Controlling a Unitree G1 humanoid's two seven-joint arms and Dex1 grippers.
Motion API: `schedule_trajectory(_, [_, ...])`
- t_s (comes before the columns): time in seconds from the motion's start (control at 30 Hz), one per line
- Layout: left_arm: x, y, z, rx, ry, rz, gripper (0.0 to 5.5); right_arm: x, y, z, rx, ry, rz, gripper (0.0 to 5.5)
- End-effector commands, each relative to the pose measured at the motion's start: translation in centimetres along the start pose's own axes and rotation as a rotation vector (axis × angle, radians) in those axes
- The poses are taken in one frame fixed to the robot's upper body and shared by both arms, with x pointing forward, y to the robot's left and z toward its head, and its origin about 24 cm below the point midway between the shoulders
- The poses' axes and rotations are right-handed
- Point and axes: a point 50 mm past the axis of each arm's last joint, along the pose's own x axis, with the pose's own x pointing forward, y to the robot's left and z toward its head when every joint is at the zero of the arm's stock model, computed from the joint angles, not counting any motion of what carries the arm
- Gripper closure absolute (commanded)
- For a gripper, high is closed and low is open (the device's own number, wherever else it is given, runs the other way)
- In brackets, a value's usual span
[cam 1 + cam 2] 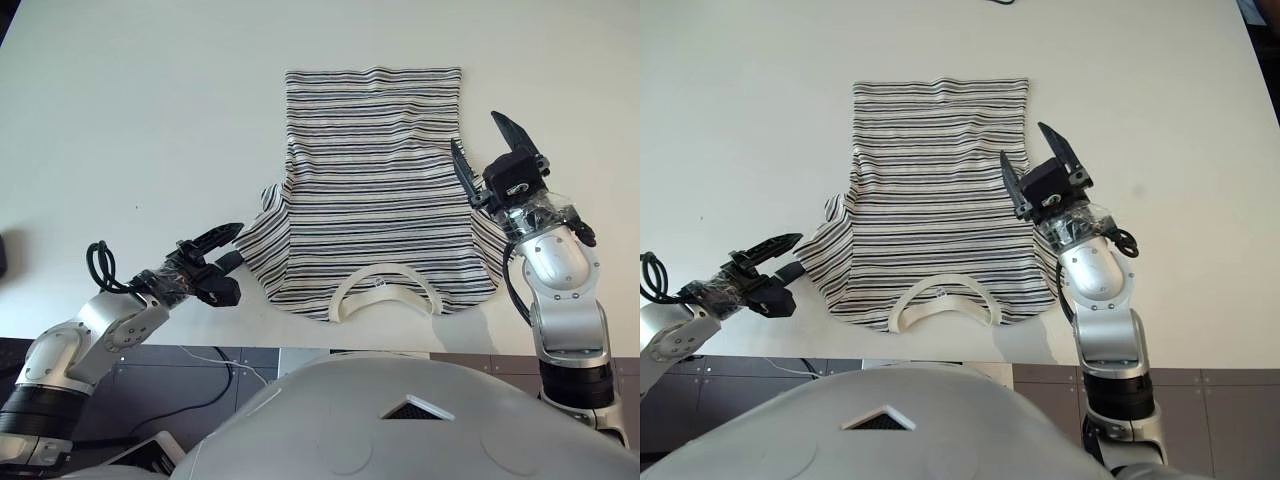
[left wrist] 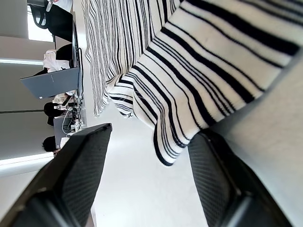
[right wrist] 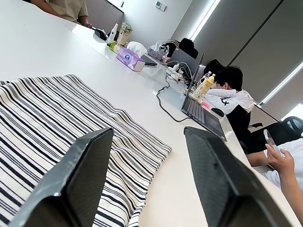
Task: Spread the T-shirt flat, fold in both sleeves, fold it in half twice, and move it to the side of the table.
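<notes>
**Left gripper open at the striped T-shirt's sleeve, sleeve fold to come**

At far left, the left gripper [image 1: 236, 246] sits low over the white table [image 1: 120, 120], its two black fingers about half open and holding nothing. Its tips are just beside the shirt's left edge. In the left wrist view that striped edge lies between the open fingers [image 2: 80, 170] without being pinched.

Next comes the shirt's left sleeve [image 1: 266, 205], which is bunched and slightly curled up, not laid flat. The black-and-cream striped cotton T-shirt [image 1: 375, 170] lies in the middle of the table, with its hem far from the robot. Its cream ribbed collar [image 1: 385, 285] is at the near edge. The body is mostly flat, with soft ripples near the hem.

At right, the right gripper [image 1: 475, 132] hangs above the shirt's right side. It is also about half open and empty, and is raised off the cloth. Whether the right sleeve is already tucked under cannot be told.

The step in hand looks like folding in the left sleeve. To do it well, the left gripper should probably close on the sleeve's outer edge only and take a single layer. It should then lift just enough to clear the cloth and carry the sleeve straight across toward the shirt's midline. Pressing the right gripper lightly on the body could stop the whole shirt from sliding.
</notes>
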Motion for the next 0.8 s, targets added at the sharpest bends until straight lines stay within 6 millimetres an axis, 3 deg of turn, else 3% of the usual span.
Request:
schedule_trajectory(0.03, [-0.7, -5.3, 2.2, -0.072, -0.017, -0.279, 2.64, 0.3, -0.3, 0.1, -0.008, -0.004, 0.002, 2.75])
schedule_trajectory(0.17, [-1.4, -5.6, 1.3, -0.054, 0.037, -0.299, 2.72, 0.5, -0.3, 0.0, 0.001, -0.005, -0.001, 2.75])
schedule_trajectory(0.27, [-1.5, -6.1, 0.0, -0.039, 0.078, -0.303, 3.32, 0.5, -0.2, 0.1, 0.007, -0.006, -0.003, 2.75])
schedule_trajectory(0.43, [0.4, -6.2, -0.1, -0.036, 0.094, -0.300, 4.37, 0.6, 0.1, 0.0, 0.018, -0.006, -0.003, 2.75])
schedule_trajectory(0.53, [0.8, -5.1, 0.0, -0.032, 0.101, -0.279, 4.61, 0.7, 0.3, 0.0, 0.024, -0.008, -0.001, 2.75])
schedule_trajectory(0.8, [-0.2, -4.2, 0.3, -0.050, 0.123, -0.246, 5.29, 0.4, 0.6, 0.0, 0.033, -0.002, -0.007, 2.75])
